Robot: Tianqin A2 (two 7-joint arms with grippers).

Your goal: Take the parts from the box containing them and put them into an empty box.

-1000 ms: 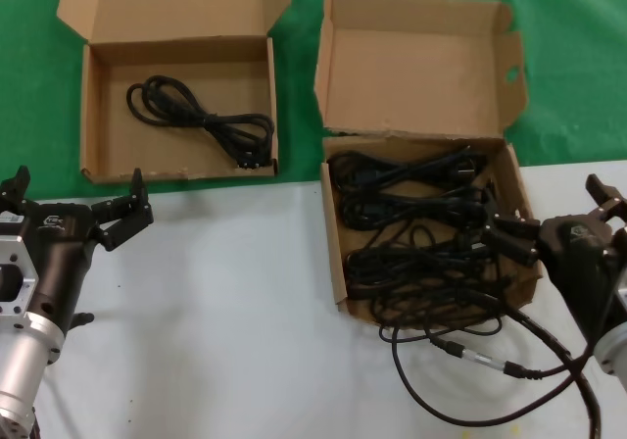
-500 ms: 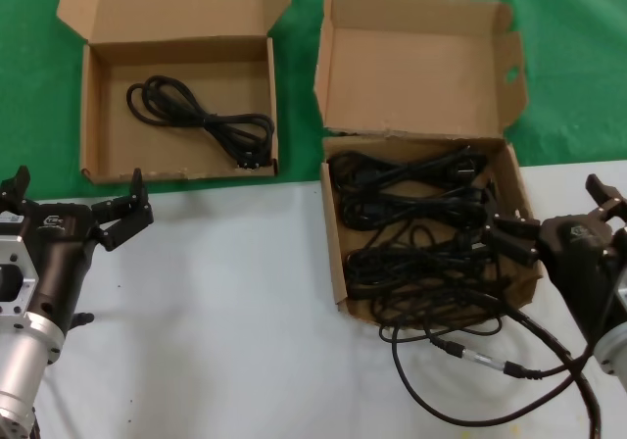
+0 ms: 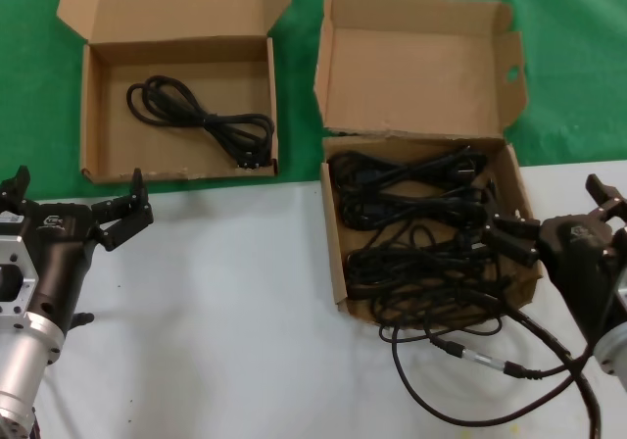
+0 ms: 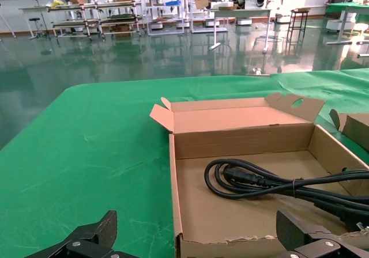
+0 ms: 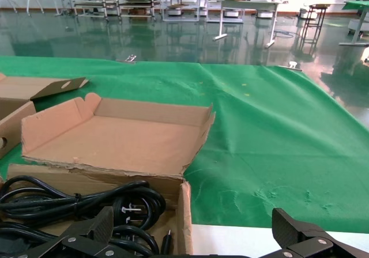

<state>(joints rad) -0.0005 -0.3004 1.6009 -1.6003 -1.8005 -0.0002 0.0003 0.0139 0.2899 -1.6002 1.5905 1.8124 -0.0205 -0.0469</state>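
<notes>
The box containing the parts (image 3: pixel 333 253) stands at centre right, its flapped lid folded back, and holds several black cables (image 3: pixel 421 223). One cable (image 3: pixel 460 346) spills over its front edge onto the white table. The wider box (image 3: pixel 108 145) at the far left holds one coiled cable (image 3: pixel 201 118). My right gripper (image 3: pixel 556 214) is open at the full box's right wall, one finger over the cables, which also show in the right wrist view (image 5: pixel 75 203). My left gripper (image 3: pixel 76 192) is open and empty, just in front of the wider box (image 4: pixel 242 217).
Green cloth (image 3: pixel 578 76) covers the far half of the table and a white surface (image 3: pixel 225 312) the near half. The spilled cable loops across the white part at the front right, with a metal connector tip (image 3: pixel 490 361).
</notes>
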